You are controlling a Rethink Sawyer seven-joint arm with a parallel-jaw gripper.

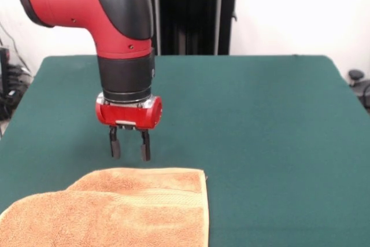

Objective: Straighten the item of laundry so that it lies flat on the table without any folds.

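Towel sits nearest the camera, at the table's near-left area, bottom edge cut off by the frame. Orange-tan terry, not flat: a layer lies folded over the left part, its ridge running diagonally from the left edge up toward the far edge. Woven border band visible across the middle. Far hem is straight, right hem runs down out of frame; small white speck at the far-right corner, maybe a tag, too small to tell.

Table is dark green felt, bare to the right and behind the towel.

Gripper hangs just beyond the towel's far edge, above the felt, pointing down at a slight tilt. Fingers are spread with a clear gap, nothing between them, not touching the towel. Red wrist housing and black collar above it; arm enters from top-left.

Only the front view supplied.
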